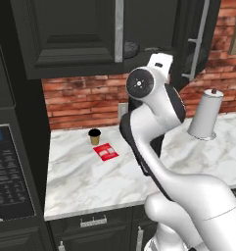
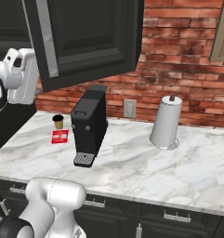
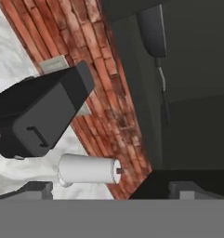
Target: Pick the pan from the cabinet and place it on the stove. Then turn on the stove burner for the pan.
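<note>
The pan (image 1: 131, 48) lies low inside the open black cabinet (image 1: 70, 39), its thin handle pointing right. In the rolled hand view the dark pan (image 3: 152, 28) shows edge-on at the top, with its handle (image 3: 164, 88) running toward the camera. My gripper (image 3: 112, 190) is open, its fingertips (image 3: 36, 189) wide apart and empty, still short of the pan. My white hand (image 1: 158, 61) is raised just right of and below the pan, and the same hand (image 2: 20, 76) sits beside the swung-open cabinet door (image 2: 85, 37). The stove and its burner are out of view.
On the marble counter (image 2: 132, 162) stand a black coffee machine (image 2: 90, 125), a paper towel roll (image 2: 167, 122), a small cup (image 1: 94, 136) and a red packet (image 1: 106, 152). The open door's silver bar handle (image 2: 46, 42) hangs close to my hand. A brick wall is behind.
</note>
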